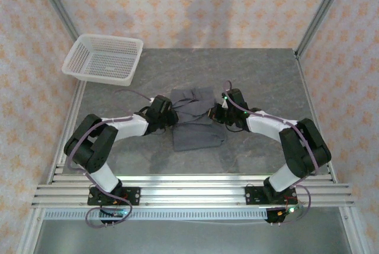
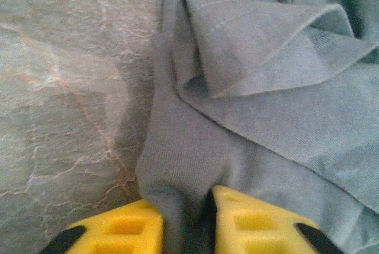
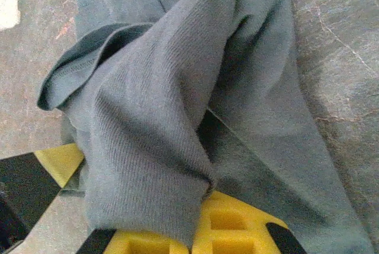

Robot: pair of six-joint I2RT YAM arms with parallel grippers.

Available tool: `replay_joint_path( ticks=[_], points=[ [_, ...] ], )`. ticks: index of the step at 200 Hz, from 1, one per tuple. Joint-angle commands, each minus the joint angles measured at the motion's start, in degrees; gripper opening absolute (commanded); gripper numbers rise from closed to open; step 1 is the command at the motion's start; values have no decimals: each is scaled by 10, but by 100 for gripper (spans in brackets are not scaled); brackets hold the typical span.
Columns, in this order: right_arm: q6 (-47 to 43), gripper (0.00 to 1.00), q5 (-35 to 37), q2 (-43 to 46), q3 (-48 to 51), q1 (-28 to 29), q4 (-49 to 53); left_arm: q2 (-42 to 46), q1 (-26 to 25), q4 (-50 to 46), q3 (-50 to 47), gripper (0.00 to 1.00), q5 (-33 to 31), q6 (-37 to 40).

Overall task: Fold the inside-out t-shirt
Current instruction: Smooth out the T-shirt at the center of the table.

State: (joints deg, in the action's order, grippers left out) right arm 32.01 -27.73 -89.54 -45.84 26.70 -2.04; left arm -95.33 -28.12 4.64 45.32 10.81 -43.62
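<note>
Now we are gripping the inside-out t-shirt (image 1: 195, 135) with our right gripper, while our left is still closing on it. It is lying crumpled near the middle of the grey stone-patterned table (image 1: 260, 76), between our two arms. From above, our left gripper (image 1: 170, 116) is pressing in at the shirt's left edge and our right gripper (image 1: 214, 113) is meeting its right edge, so the two are facing each other across the cloth.

On the left wrist camera, our yellow fingers (image 2: 249, 227) are standing narrow but still apart, with grey fabric loose between them. A folded hem is lying just beyond, and bare table is showing to the left. On the right wrist camera, our fingers (image 3: 231, 224) are closed tight on a thin bit of the same fabric, which is draping over them and rising in a loose fold toward the upper left.

We are also seeing a white mesh basket (image 1: 100, 76) sitting at the far left corner of the table, well apart from the shirt.
</note>
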Motion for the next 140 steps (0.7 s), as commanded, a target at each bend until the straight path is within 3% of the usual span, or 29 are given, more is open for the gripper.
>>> replay_joint_path(
  ticks=[1,42,85,119,140],
  points=[
    [22,1,18,-5,-32,-5,-11,7,3,16,41,12,26,-22],
    [74,0,15,-77,-101,-44,-28,-20,32,3,113,10,47,-56],
    [68,7,-3,-184,-224,-88,-4,-100,72,2,208,31,64,-57],
    [67,8,-23,-234,-289,-116,20,-125,87,-25,258,39,67,-33],
    [71,17,-24,-262,-318,-130,36,-158,86,-35,304,45,81,-20]
  ],
)
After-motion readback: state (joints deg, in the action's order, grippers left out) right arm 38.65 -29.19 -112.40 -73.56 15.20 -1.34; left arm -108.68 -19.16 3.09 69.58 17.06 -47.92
